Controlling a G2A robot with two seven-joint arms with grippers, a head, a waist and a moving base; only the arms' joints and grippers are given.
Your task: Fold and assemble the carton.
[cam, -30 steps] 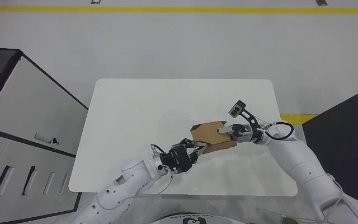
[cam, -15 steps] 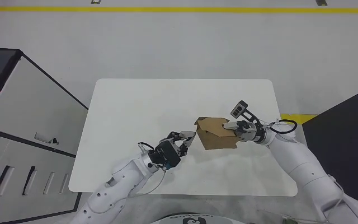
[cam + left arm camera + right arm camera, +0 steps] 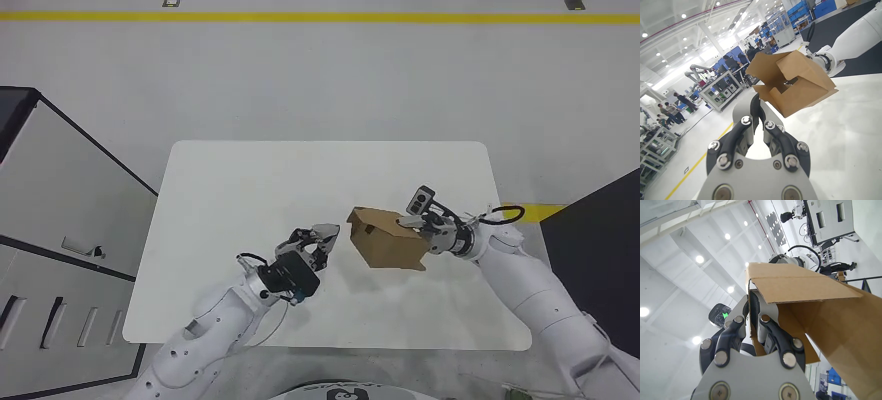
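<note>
A grey cabinet stands on the floor at the far left, beside the white surface. A yellow line runs across the floor beyond the surface's far edge.

The left arm reaches in from the near-left edge. The left gripper is over the middle of the surface and points at the carton. Its jaws are narrow, drawn almost together, with nothing between them. It is near the carton but apart from it.

Just right of centre is the carton, brown corrugated board already opened into a box shape and tilted. The end facing the left gripper is only partly closed. Its flaps are folded inward at different angles and leave a square gap between them, and one flap sticks out past the body. The carton looks lifted off the surface, though from above I cannot be sure its lower edge is free.

The right gripper is at the carton's far-right upper corner. Its jaws are clamped on the edge of a cardboard wall, one pad inside the carton and one outside. The right arm comes in from the near-right corner, and a dark floor mat lies beyond the surface's right edge.
</note>
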